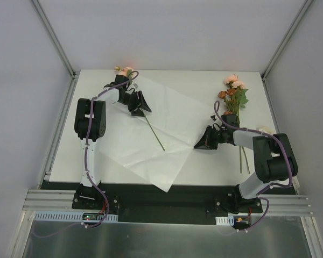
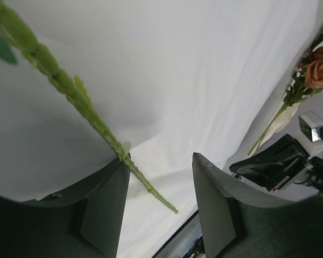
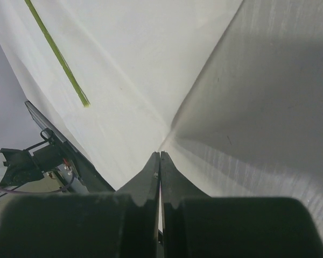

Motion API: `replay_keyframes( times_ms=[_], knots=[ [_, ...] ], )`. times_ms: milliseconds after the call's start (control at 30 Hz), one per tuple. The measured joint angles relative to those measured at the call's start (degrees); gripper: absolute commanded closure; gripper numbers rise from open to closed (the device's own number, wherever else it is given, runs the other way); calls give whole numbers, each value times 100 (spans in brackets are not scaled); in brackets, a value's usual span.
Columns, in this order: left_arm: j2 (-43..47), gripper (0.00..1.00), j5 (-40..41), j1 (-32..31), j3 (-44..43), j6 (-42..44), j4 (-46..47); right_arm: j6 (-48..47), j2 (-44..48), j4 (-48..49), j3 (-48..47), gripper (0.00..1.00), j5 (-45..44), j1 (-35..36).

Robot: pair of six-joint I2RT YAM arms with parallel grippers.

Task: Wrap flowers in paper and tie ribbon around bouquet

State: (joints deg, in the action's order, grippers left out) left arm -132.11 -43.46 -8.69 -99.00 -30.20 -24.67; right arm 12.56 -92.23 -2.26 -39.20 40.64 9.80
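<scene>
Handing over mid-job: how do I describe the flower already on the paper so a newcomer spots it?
Find the large thin white paper sheet. On its left half lies one thin green flower stem, peach bloom at the far end. The bunched pink-and-orange flowers lie off the sheet, right.

One paper sheet (image 1: 167, 115), one lone stem (image 1: 154, 130), one flower bunch (image 1: 234, 97), two pincers (image 1: 142, 109) (image 1: 197, 145)

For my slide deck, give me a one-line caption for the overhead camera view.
Left pincer open over a flower stem on the paper; right pincer pinches the paper's edge.
</scene>
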Motion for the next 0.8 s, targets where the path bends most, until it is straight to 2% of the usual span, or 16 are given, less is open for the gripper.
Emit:
replay_keyframes(
  times_ms=[100, 133, 200, 300, 333, 400, 433, 500, 533, 633, 700, 767, 800],
  knots=[
    [131, 48, 282, 2, 0, 177, -195, -109, 96, -208, -48, 96, -175, 39],
    [168, 48, 380, 4, 2, 243, -251, -166, 160, -352, -90, 90, -280, 52],
    [286, 45, 601, 4, 20, 389, -409, -308, 310, -658, -192, 84, -516, 61],
    [522, 41, 761, 4, 109, 501, -562, -553, 579, -1156, -420, 66, -1001, 85],
    [658, 41, 804, 4, 197, 544, -608, -645, 704, -1344, -511, 55, -1209, 96],
    [944, 43, 837, 4, 372, 581, -660, -815, 999, -1692, -702, 46, -1665, 175],
    [1163, 45, 883, 4, 531, 595, -669, -887, 1141, -1873, -817, 41, -1871, 262],
    [1639, 53, 1021, 4, 852, 619, -697, -986, 1366, -2135, -1115, 37, -2275, 592],
    [1996, 64, 1123, 4, 1154, 632, -649, -1029, 1414, -2199, -1290, 35, -2411, 807],
    [3086, 81, 1215, 7, 2109, 621, -483, -1047, 1296, -2122, -1784, 33, -2546, 1449],
    [4164, 87, 1213, -35, 3285, 562, -221, -951, 885, -1880, -2208, 34, -2402, 1908],
    [4564, 93, 1248, -125, 3960, 485, 142, -807, 452, -1665, -2483, 36, -2260, 2131],
    [4704, 96, 1263, -168, 4308, 424, 264, -726, 181, -1484, -2627, 41, -2184, 2216]
  ],
)
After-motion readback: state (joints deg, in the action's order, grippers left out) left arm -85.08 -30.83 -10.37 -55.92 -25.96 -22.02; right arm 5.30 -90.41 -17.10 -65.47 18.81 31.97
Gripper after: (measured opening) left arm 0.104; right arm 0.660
